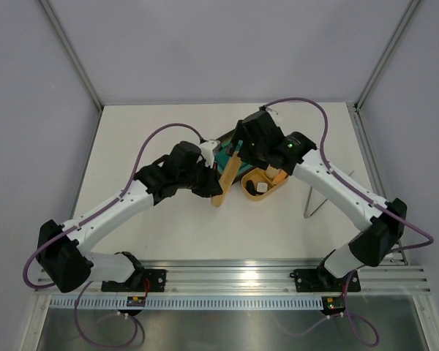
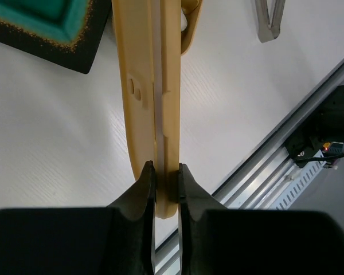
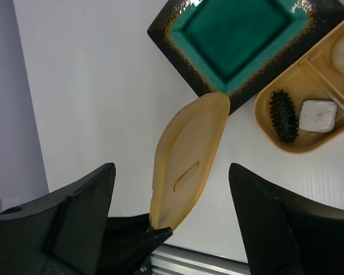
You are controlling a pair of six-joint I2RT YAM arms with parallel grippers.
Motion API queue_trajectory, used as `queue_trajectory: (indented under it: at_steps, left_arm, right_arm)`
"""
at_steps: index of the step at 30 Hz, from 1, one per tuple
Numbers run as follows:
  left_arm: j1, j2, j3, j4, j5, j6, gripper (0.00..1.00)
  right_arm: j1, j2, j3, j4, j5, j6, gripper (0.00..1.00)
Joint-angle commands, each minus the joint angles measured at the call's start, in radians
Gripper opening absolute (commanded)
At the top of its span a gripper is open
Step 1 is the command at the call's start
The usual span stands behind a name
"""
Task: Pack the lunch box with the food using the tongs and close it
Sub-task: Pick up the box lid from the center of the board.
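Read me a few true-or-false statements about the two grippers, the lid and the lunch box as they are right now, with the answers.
1. The left gripper is clamped on the rim of the lid. True.
2. The right gripper is shut on the tongs. False: it is open and grips nothing, and the tongs lie on the table.
3. The lunch box is closed. False: it is open, and the lid is held on edge beside it.
4. The white cube and the dark spiky piece share one compartment. True.
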Motion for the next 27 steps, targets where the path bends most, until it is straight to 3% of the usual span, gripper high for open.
queue_trajectory:
  at_steps: [1,5,10,13,17,25,27]
  left_arm:
    - [0.040,-0.034,0.047,0.021,0.140,-0.005,0.00]
    - [0.138,-0.045,0.042,0.067,0.341,-0.068,0.00]
    - [0.273,-0.066,-0.010,0.309,0.701,-0.279,0.00]
    - [0.292,-0.071,-0.030,0.462,0.801,-0.396,0.00]
    - [0.293,-0.063,-0.052,0.701,0.870,-0.554,0.00]
    - [0.293,-0.082,-0.048,0.766,0.898,-0.637,0.00]
    - [0.293,-0.089,-0.048,0.782,0.904,-0.649,0.00]
  right_arm:
    - [-0.023,-0.163,-0.036,0.053,0.066,-0.070,0.87]
    - [-0.046,-0.376,-0.238,0.166,0.035,-0.154,0.88]
    - [-0.150,-0.629,-0.548,0.390,-0.187,-0.211,0.93]
    - [-0.221,-0.685,-0.608,0.424,-0.373,-0.216,1.00]
    - [-0.221,-0.659,-0.631,0.478,-0.462,-0.208,1.00]
    - [-0.261,-0.601,-0.668,0.691,-0.581,-0.138,0.99]
    - [-0.286,-0.588,-0.691,0.822,-0.638,-0.089,0.98]
